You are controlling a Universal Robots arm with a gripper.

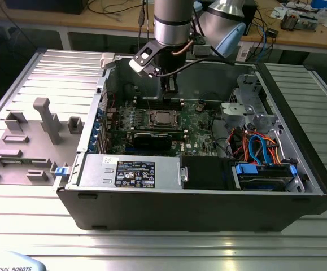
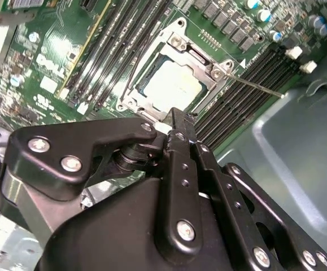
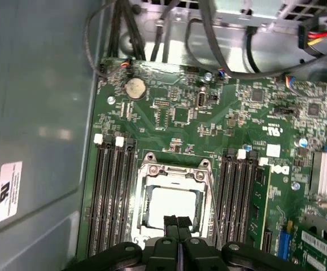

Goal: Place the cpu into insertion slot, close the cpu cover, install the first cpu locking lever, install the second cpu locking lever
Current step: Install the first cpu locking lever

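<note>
Jaws pressed together, my gripper (image 3: 177, 221) hovers over the edge of the metal-rimmed square insertion slot (image 3: 139, 223), where the silvery-grey flat cpu (image 3: 171, 203) lies under the shiny framed cpu cover (image 3: 177, 172); the thin wire locking lever (image 2: 259, 87) looks springy, best pushed near its free end.

Table (image 1: 152, 243): ribbed grey metal, spreading out below my jaws on every side.
Computer case (image 1: 197, 209): lies open on the table, straight under my gripper (image 1: 170, 87).
Grey fixture plate (image 1: 33, 135): flat on the table, well aside of my jaws, just beside the case, its blocks upright.
</note>
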